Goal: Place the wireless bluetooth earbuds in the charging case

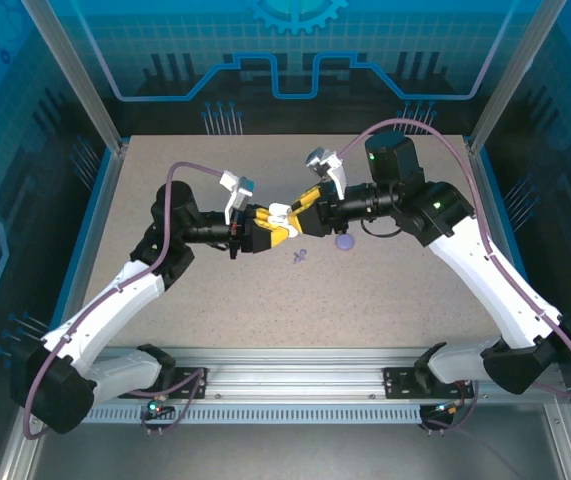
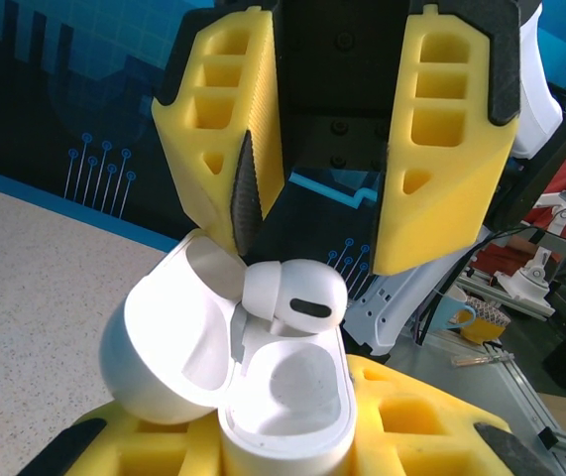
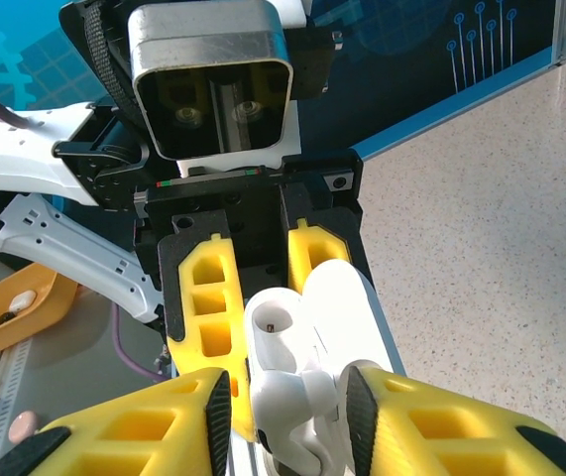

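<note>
So the two arms meet mid-air over the middle of the worktop (image 1: 215, 300), tools nose to nose. The left tool (image 1: 270, 226) is clamped tight on the body of the white charging case (image 2: 283, 416) and holds it up off the surface, with the lid flipped open and hanging off to one side.

The white earbud (image 2: 292, 297) sits at the mouth of the case. Its stem goes down into one slot and its fat head pokes out above the rim, tilted a bit. The slot next to it looks hollow.

The right tool (image 2: 319, 256) hangs right over it, fingers spread. One fingertip is just at the top of the earbud and the other stands clear of it with a gap, so it isn't pinching anything as far as I can see. From the right wrist view the white stuff sits between its fingers, but I can't tell there whether they touch.

Down on the worktop, below the tools, lies a small lavender piece (image 1: 299, 257), too tiny to make out. A flat purple disc (image 1: 344, 241) lies near it, towards the right arm.
</note>
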You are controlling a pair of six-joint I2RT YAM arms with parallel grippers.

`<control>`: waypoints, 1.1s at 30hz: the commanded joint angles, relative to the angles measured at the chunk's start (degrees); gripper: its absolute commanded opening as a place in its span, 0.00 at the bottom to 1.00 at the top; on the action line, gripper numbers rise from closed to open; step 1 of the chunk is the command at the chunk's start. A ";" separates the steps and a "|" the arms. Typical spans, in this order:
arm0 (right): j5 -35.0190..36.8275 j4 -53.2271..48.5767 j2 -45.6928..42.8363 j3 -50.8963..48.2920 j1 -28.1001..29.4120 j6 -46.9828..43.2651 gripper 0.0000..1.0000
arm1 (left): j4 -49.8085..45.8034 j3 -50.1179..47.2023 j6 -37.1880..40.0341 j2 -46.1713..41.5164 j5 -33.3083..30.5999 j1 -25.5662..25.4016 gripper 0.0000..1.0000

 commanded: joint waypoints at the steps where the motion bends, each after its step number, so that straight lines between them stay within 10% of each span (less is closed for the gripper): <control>1: 2.39 -2.63 1.24 0.57 -0.22 -0.60 0.39 | 3.76 2.70 0.30 -0.68 2.31 -0.85 0.11; 7: 5.30 -4.48 0.69 2.53 1.30 -1.81 0.53 | -1.35 3.85 3.22 0.30 1.83 -0.98 0.11; 23: 31.34 -14.97 2.97 12.13 9.71 1.66 0.55 | -8.44 5.58 8.45 0.60 -1.02 -1.10 0.11; 33: 35.92 -17.50 4.40 16.61 13.42 3.00 0.55 | -11.38 7.01 10.48 1.25 -1.86 -1.13 0.12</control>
